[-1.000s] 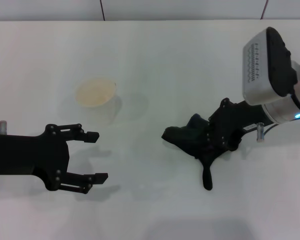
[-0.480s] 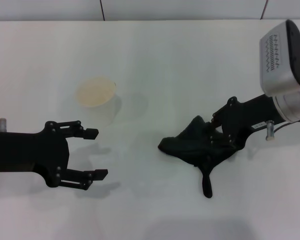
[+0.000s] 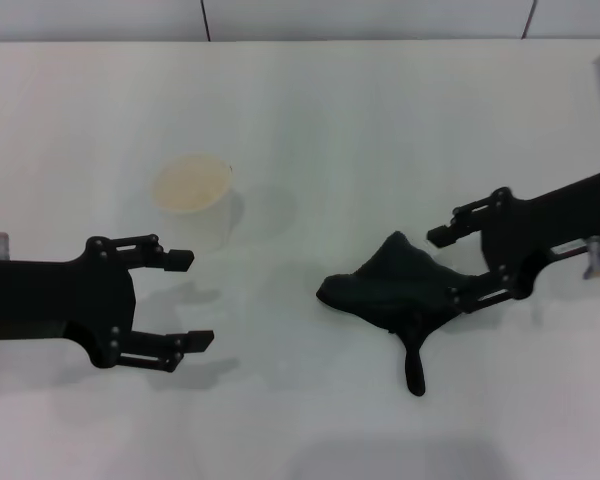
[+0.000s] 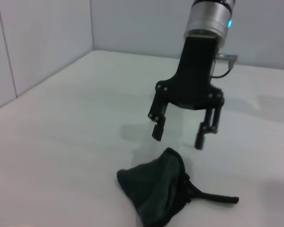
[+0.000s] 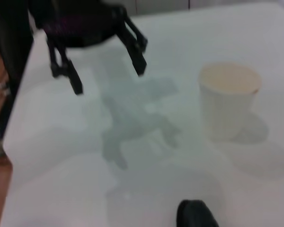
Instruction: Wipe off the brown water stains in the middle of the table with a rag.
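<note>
1. Rag first: the crumpled dark cloth rag [image 3: 392,290] lies on the plain white matte worktop [image 3: 380,120], right of centre, just clear of the right pincer [image 3: 452,265], whose fingers stand apart above its edge.
2. The left pincer [image 3: 188,299], also spread and empty, hovers well apart beside the cream paper cup [image 3: 192,198].
3. No brown stain shows; the rag's thin tail points toward the robot.

Bright even light, soft shadows on table [image 3: 380,130], right wrist view seemingly blurred
</note>
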{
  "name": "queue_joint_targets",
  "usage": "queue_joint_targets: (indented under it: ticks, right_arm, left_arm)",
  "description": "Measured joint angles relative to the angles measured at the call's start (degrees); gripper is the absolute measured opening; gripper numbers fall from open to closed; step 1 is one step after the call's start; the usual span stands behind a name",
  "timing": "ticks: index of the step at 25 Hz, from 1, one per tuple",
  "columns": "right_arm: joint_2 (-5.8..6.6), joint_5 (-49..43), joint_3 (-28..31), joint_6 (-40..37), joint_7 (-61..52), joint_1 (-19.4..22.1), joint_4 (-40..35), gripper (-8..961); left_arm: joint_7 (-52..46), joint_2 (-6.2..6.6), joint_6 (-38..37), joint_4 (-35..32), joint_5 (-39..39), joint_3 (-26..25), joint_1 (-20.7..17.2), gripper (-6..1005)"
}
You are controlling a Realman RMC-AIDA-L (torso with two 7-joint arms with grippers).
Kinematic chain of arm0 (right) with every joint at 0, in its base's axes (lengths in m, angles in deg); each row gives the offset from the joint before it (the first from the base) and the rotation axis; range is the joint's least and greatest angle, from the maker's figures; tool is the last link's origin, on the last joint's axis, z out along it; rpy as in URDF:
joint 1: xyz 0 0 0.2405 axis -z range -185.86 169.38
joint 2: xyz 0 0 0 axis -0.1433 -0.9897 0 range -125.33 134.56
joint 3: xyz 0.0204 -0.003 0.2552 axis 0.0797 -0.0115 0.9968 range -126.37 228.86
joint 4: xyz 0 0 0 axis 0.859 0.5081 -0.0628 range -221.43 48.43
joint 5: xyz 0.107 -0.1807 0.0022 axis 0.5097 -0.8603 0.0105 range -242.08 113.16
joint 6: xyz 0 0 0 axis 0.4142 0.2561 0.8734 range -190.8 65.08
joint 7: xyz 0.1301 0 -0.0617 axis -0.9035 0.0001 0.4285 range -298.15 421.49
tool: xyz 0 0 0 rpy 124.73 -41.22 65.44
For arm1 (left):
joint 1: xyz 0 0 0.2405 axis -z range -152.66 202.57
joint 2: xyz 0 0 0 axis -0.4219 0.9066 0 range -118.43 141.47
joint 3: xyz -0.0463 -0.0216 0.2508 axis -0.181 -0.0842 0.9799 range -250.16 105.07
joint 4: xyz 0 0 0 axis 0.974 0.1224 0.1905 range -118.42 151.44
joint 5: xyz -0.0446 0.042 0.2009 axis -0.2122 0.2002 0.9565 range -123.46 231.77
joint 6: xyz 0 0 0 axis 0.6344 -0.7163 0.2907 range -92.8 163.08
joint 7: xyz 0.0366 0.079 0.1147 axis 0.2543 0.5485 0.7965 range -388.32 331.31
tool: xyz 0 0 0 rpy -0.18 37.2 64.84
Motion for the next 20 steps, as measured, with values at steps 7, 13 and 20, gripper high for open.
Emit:
queue_joint_targets:
  ticks: [7, 13, 20]
  right_arm:
    - [0.23, 1.13, 8.50, -3.27, 4.81, 2.73, 1.12, 708]
    - [0.34, 1.24, 10.18, -3.37, 6.91, 2.42, 6.15, 777]
    - [0.34, 2.37, 10.60, -3.41, 8.18, 3.05, 6.92, 777]
  left_arm:
    - [1.52, 0.08, 0.26, 1.90, -1.16, -1.41, 0.05, 890]
    - [1.83, 0.04, 0.42, 2.14, -1.32, -1.46, 0.08, 890]
    - [2.70, 0.00, 0.42, 2.86, -1.88, -1.38, 0.08, 890]
